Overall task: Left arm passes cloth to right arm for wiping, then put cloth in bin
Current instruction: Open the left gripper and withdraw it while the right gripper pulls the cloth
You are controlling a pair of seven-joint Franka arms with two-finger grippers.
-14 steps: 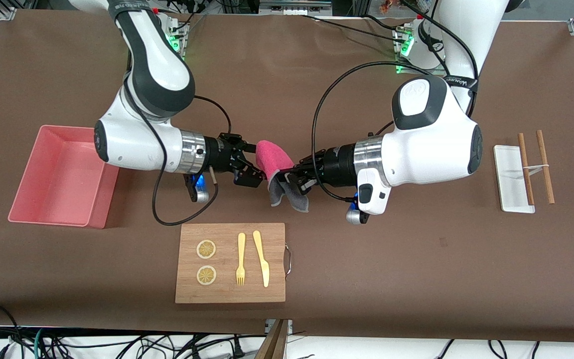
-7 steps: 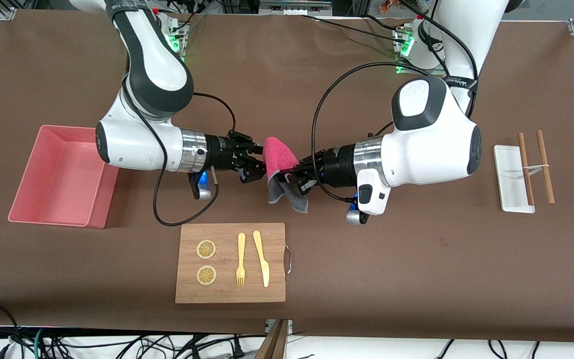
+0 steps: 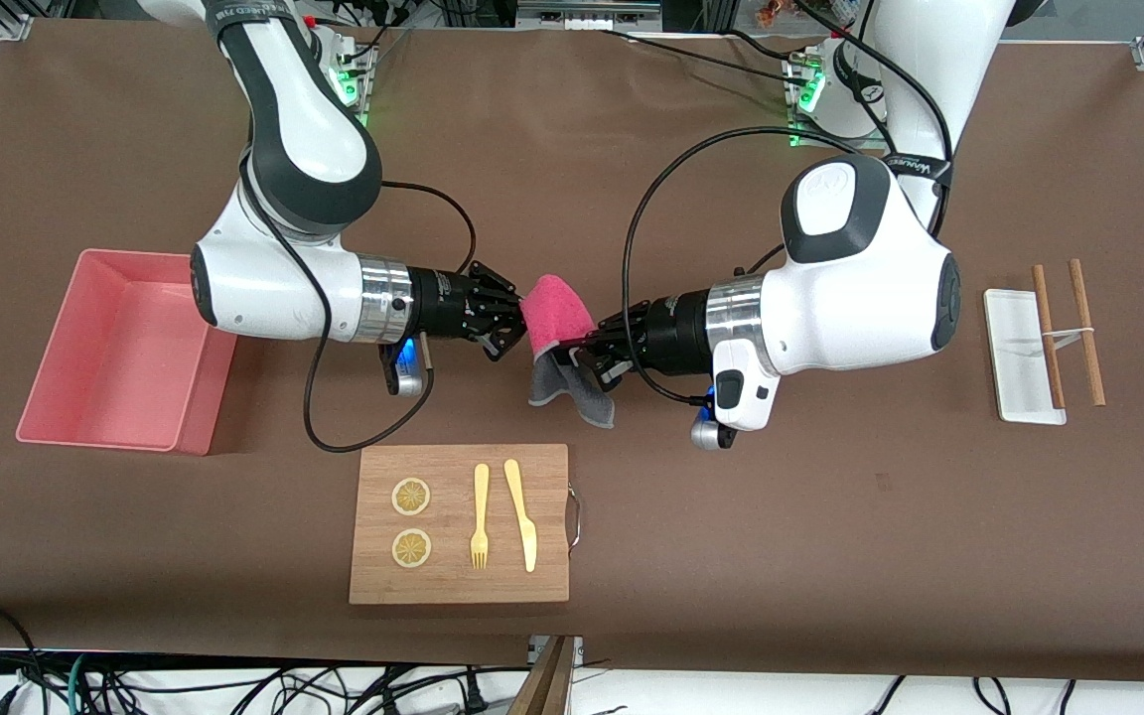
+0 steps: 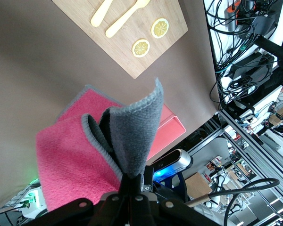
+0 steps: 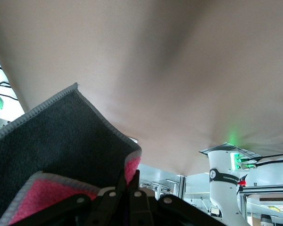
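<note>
The cloth [image 3: 557,310], pink on one side and grey on the other, hangs in the air between both grippers over the table's middle. My left gripper [image 3: 580,355] is shut on its grey fold; in the left wrist view the cloth [image 4: 132,136] rises from the shut left gripper [image 4: 132,178]. My right gripper [image 3: 518,323] is shut on the pink edge; in the right wrist view the cloth [image 5: 61,150] fills the corner by the right gripper [image 5: 132,178]. The salmon-pink bin [image 3: 85,266] stands empty at the right arm's end of the table.
A wooden board [image 3: 552,467] with a fork, a knife and two lemon slices lies nearer the front camera than the grippers; it also shows in the left wrist view [image 4: 174,19]. A small white tray [image 3: 1014,343] with two brown sticks lies at the left arm's end.
My right gripper has moved in toward the cloth and its open fingers have shut on the pink edge. My left gripper has kept its hold and barely moved.
</note>
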